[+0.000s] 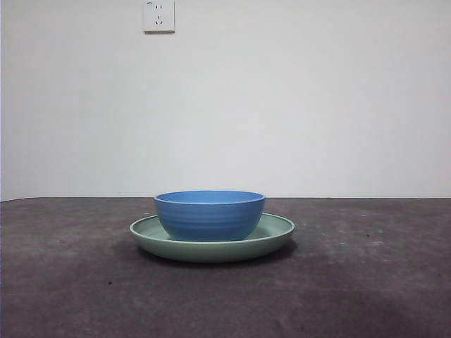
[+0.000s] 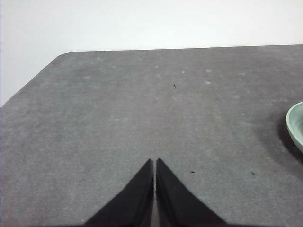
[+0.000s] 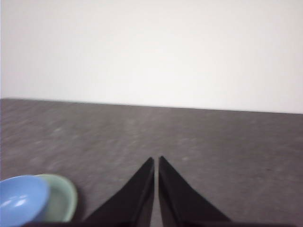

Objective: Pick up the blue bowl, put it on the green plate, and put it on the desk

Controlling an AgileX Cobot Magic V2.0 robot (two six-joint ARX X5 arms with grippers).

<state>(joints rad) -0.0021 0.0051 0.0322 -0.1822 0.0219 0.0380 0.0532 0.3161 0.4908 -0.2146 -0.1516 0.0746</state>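
Blue and glossy, the blue bowl [image 1: 209, 214] sits upright inside the green plate [image 1: 276, 235], a little below the centre of the front view, its faint ridges visible on the outer wall. The plate's pale rim shows on both sides of the bowl, and the plate lies flat on the desk [image 1: 366, 282], which fills the lower part of the frame. A white wall socket [image 1: 158, 15] hangs at the top of the frame, left of centre.

No arm appears in the front view. In the left wrist view the left gripper [image 2: 155, 161] has its jaws clenched together, tips nearly touching, holding nothing, above bare tabletop; only a sliver of the plate [image 2: 296, 124] shows at the frame's right edge. In the right wrist view the right gripper [image 3: 155, 160] is likewise pressed closed and empty, with the bowl [image 3: 20, 200] and plate [image 3: 64, 197] at the lower left corner, well apart from the jaws.
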